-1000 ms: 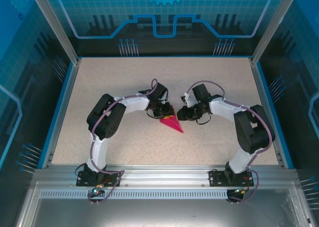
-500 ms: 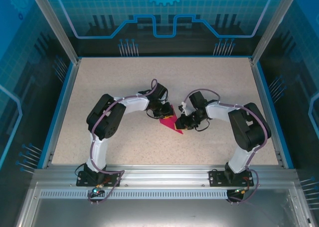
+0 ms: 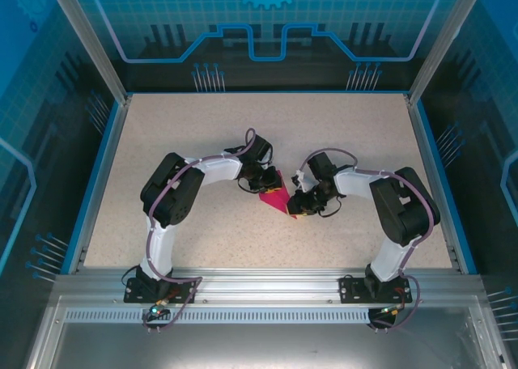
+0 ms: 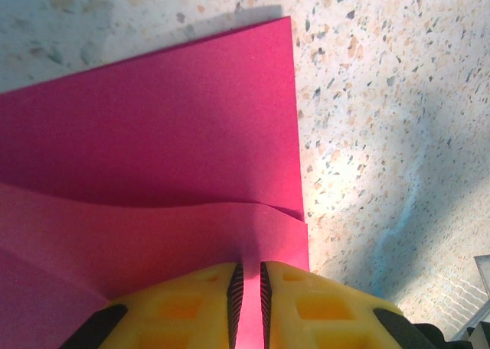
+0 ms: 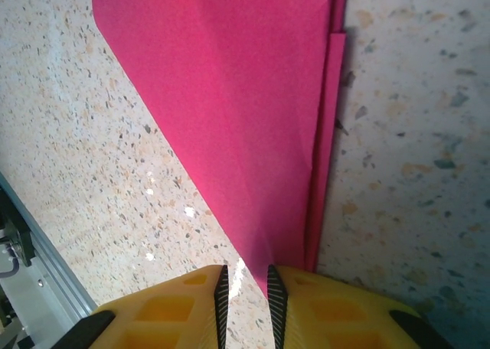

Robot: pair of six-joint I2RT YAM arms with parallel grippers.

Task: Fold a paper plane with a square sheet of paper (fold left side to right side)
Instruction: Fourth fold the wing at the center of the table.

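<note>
Part open over the paper plane [image 4: 153, 135], left gripper [image 4: 246, 288]; right gripper [image 5: 245, 288] narrow at tip, hold unclear.

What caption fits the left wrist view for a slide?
Left gripper part open over the folded magenta-pink paper on the speckled tabletop.

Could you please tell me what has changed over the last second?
The right gripper swung toward the arm bases along the paper plane and now sits at its pointed tip; whether its jaws grip it is unclear. The left gripper stayed part open at the plane's wide end, and the plane has not moved.
</note>
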